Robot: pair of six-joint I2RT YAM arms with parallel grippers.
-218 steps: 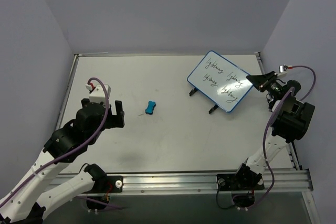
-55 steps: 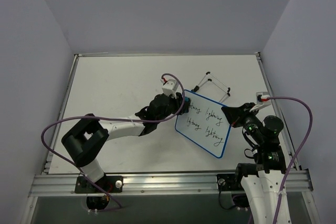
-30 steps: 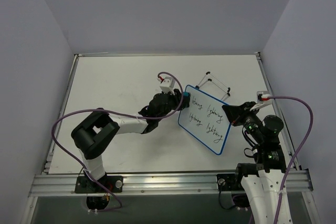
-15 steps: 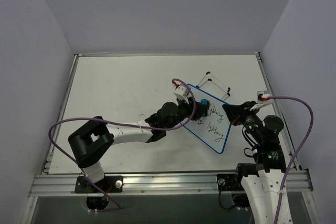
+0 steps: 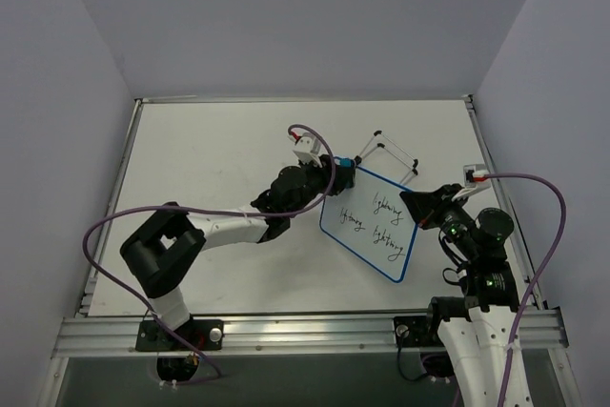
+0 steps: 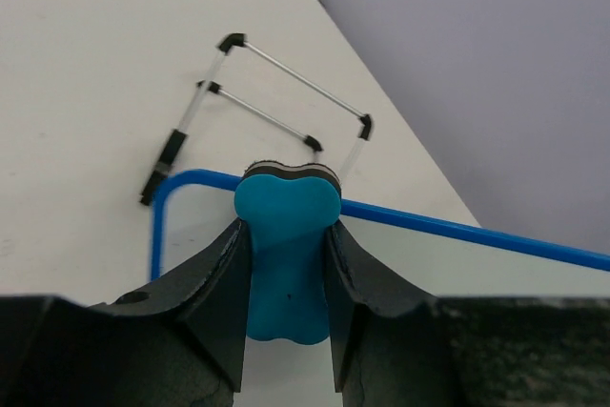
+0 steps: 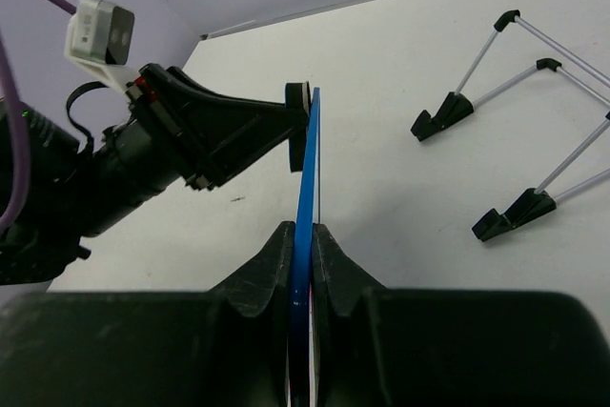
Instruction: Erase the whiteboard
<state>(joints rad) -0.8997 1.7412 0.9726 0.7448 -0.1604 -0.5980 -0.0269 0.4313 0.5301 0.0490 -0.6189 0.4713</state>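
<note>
White tabletop (image 5: 210, 150), lavender walls (image 5: 286, 16): the right gripper (image 5: 419, 208) pinches tight on the blue rim of the whiteboard (image 5: 372, 226), holding it tilted above the table, apart from its wire stand (image 5: 391, 152) lying just behind. The left gripper (image 5: 334, 176), jaws partly closed around a blue eraser (image 6: 288, 235), sets it against the board's far left corner. That corner reads blank; three dark cursive scrawls remain, so most of the wiping appears undone.

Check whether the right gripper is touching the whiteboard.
Touching. In the right wrist view the right gripper clamps the whiteboard rim between both fingers.
</note>
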